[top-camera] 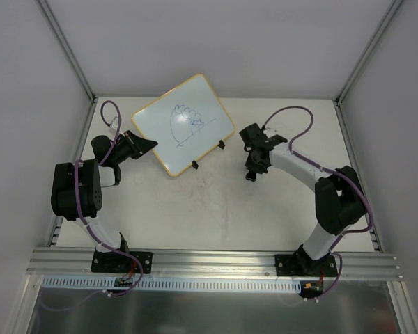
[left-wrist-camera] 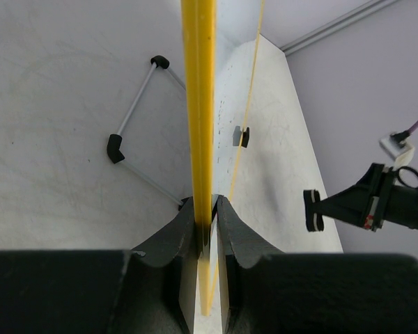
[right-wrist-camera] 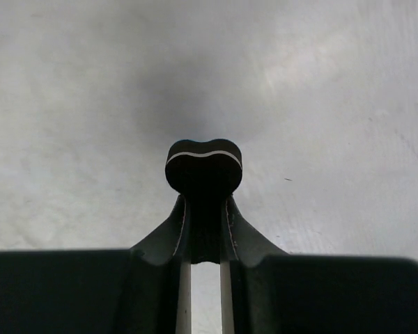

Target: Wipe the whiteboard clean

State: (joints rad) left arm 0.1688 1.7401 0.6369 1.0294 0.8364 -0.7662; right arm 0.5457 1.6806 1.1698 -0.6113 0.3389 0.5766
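While the left gripper (top-camera: 145, 145) pinches its yellow edge, the whiteboard (top-camera: 157, 125) bears dark scribbles; the right gripper (right-wrist-camera: 205, 209) clamps a black piece (right-wrist-camera: 203, 163).

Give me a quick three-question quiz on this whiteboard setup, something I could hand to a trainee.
1. True or false: the left fingers are clamped on the yellow edge of the whiteboard.
2. What is on the board's white face? A: nothing at all. B: a dark pen scribble. C: a red sticker.
3. Which arm's fingers are shut on the small black object?

Key: 1 true. 2 B. 3 the right fingers.
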